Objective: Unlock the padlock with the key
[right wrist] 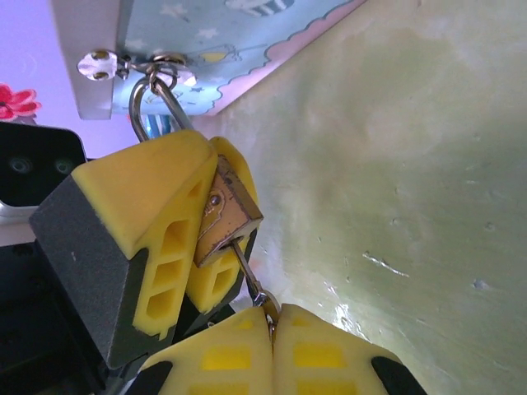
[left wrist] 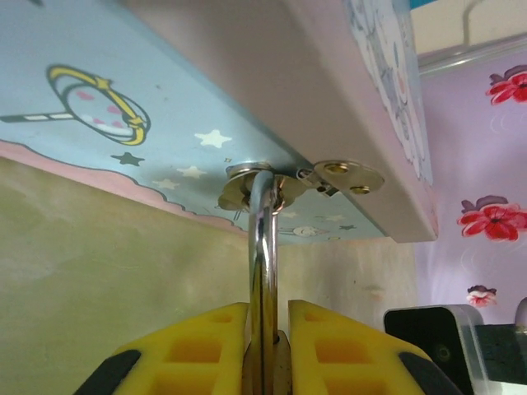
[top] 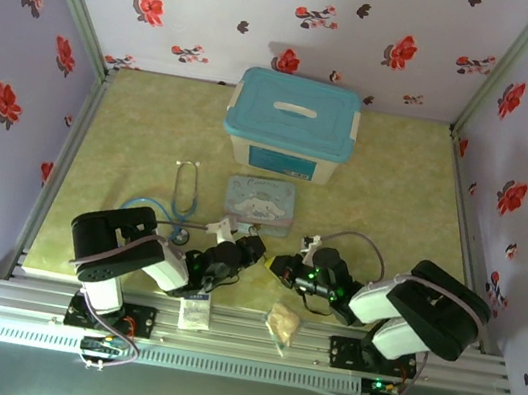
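Hanging by its thin silvery shackle [left wrist: 263, 247] from the hasp [left wrist: 255, 188] on the front edge of the pale blue cartoon tin [left wrist: 123, 90], the padlock [right wrist: 226, 216] is pinched between the yellow pads of the left tool [left wrist: 268, 317]. The brass body is held just off the counter [top: 395, 199], tilted, with its end face turned toward the right arm. The key [right wrist: 251, 276] is seen in the right wrist view as a thin silvery shaft running into that end face. Its other end is clamped between the pads of the right tool [right wrist: 272, 325], which are pressed together on it. In the top view both tools are found nose to nose just in front of the tin, near the middle of the counter. A storage box with a teal lid [top: 292, 121] is set behind the tin, against the flowered back wall. A stethoscope [top: 183, 199] is laid to the tin's left. A white sachet [top: 194, 314] and a tan lumpy packet [top: 284, 323] are placed at the near edge, between the two arm bases.
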